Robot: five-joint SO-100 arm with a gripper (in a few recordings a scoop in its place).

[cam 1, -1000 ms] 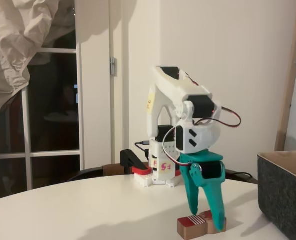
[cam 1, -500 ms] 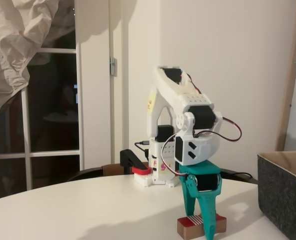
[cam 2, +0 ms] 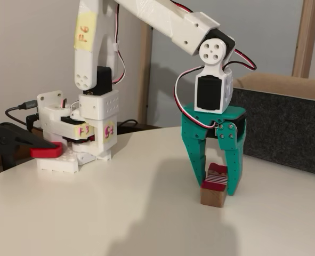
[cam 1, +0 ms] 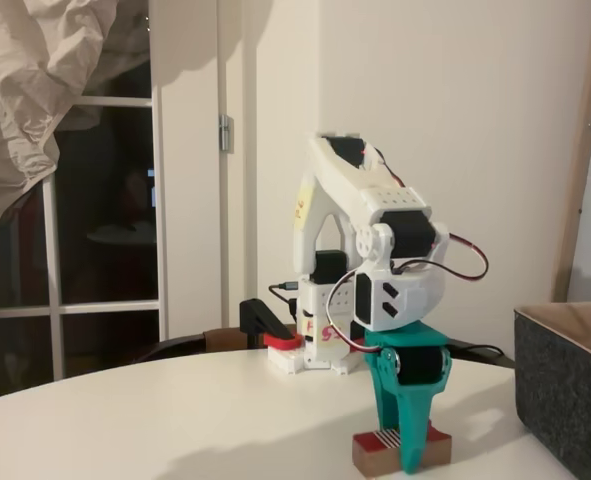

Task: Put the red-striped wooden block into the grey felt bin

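The red-striped wooden block (cam 2: 214, 188) sits on the table between the pincer's (cam 2: 216, 182) fingers.

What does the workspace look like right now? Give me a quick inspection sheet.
Surface: white table, bare around the block.
Job's things: red-striped wooden block flat on the table; grey felt bin to the picture's right of it, apart.
Clutter: nothing seen.
Gripper: green gripper down over the block, a finger on each side; contact cannot be told.
Cables: red, black and white wires loop along the arm; a black cable enters the base.
Surroundings: red-handled clamp at the base, wall, dark window.
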